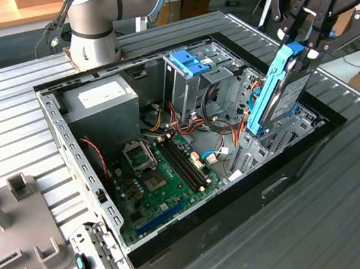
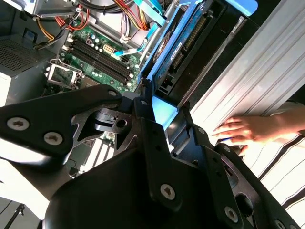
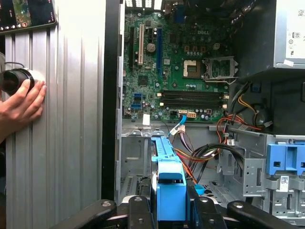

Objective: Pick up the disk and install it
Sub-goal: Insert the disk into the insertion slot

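The dark, blue-railed disk (image 1: 275,94) stands steeply tilted over the open computer case (image 1: 246,201).

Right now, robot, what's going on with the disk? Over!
Gripper shut on the disk by its blue end tab. Disk tilted, lower end inside the case. Hand on table beside case, clear.

Lower end of the disk (image 1: 281,86) in view outside the drive bay (image 1: 247,154); a hand (image 3: 19,107) cropped at the wrist.
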Controlling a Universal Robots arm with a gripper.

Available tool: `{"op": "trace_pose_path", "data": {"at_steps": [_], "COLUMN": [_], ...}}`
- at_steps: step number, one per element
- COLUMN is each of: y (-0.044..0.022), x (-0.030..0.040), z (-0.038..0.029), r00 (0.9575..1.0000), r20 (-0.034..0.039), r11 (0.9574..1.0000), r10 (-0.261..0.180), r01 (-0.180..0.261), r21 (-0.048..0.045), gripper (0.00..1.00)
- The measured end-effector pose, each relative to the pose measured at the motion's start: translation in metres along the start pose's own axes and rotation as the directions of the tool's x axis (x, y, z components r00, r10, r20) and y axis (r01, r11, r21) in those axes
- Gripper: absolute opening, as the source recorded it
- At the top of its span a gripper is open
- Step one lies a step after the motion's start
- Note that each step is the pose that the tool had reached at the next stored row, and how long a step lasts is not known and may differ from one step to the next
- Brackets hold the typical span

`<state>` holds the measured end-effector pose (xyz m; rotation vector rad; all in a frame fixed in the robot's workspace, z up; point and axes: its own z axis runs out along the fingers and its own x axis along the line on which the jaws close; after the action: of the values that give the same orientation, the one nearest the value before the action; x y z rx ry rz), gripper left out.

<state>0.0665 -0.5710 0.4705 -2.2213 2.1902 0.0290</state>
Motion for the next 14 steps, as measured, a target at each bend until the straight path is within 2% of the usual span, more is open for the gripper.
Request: {"op": "trace_pose_path", "data": {"at_steps": [4,7,14], "y": [-0.0011,-0.0012,-0.0012], "x": [0.0002,0.0002,0.0004], "z": [0.0045,0.0046,0.0132], "r00": [0.9999,0.9999,0.9999], "r20": [0.0001,0.0,0.0001], "r11": [0.9999,0.9999,0.9999], "r10": [0.013,0.013,0.015], "r01": [-0.013,-0.013,-0.015], "r21": [0.0003,0.0004,0.0004], "gripper": [0.36,0.36,0.36]}}
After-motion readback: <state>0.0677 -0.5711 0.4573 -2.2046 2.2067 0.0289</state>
